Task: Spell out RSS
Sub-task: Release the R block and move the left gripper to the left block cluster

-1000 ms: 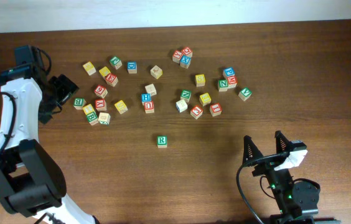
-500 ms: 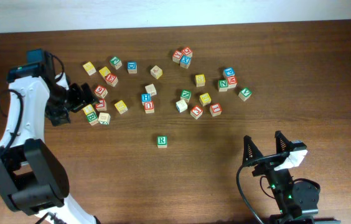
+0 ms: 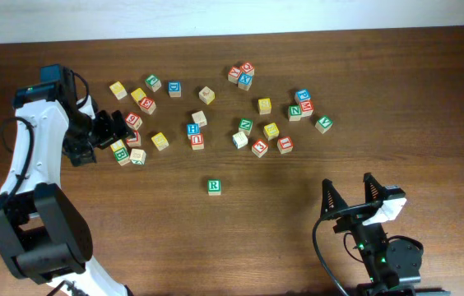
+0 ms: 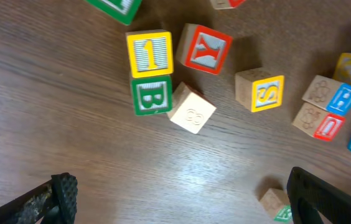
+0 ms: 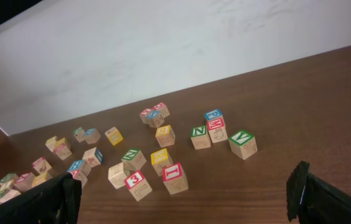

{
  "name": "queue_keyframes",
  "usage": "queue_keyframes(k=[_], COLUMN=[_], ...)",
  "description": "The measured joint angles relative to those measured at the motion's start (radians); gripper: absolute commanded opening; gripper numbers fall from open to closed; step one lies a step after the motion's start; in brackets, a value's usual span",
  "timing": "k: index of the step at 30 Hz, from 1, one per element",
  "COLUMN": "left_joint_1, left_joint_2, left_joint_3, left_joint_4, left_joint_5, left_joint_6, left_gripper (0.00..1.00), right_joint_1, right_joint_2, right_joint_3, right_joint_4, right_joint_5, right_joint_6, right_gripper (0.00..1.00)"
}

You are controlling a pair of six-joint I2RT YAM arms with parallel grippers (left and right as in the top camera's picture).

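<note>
Even, soft light — sharp, faint shadows

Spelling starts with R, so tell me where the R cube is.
Overhead: the R cube sits alone just left of centre, nearer the robot than the scattered cubes.

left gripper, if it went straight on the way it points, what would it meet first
Probably the pale cube with a carved face, beside the green B block: it lies nearest the open left gripper's midline. Depth is unclear, so the bare table could come first.
</note>
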Motion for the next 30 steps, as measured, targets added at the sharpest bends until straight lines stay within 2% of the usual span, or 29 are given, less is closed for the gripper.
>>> queue_keyframes(k=[7, 14, 20, 23, 26, 30], left_joint_1=[0.000, 0.000, -0.023, -0.051, -0.126, -0.192], left_joint_2=[0.000, 0.000, 0.000, 0.000, 0.000, 0.000], left_joint_3=[0.000, 0.015, 0.220, 0.315, 0.436, 0.458], left_joint_4=[0.050, 0.096, 0.043, -0.014, -0.122, -0.188], left_joint_5=[0.026, 0.146, 0.179, 0.163, 0.046, -0.088], left_joint_6=[0.000, 0.000, 0.000, 0.000, 0.003, 0.004], left_gripper=[0.99, 0.99, 0.99, 0.99, 0.99, 0.99], right_joint_1=[0.000, 0.000, 0.000, 0.000, 0.000, 0.000], right_joint_2=[0.000, 0.000, 0.000, 0.000, 0.000, 0.000], right_joint_3=[0.000, 0.000, 0.000, 0.000, 0.000, 0.000], right_joint_4=[0.000, 0.000, 0.000, 0.000, 0.000, 0.000], right_joint_5=[0.000, 0.000, 0.000, 0.000, 0.000, 0.000], right_joint_6=[0.000, 0.000, 0.000, 0.000, 0.000, 0.000], right_gripper=[0.98, 0.98, 0.98, 0.98, 0.98, 0.98])
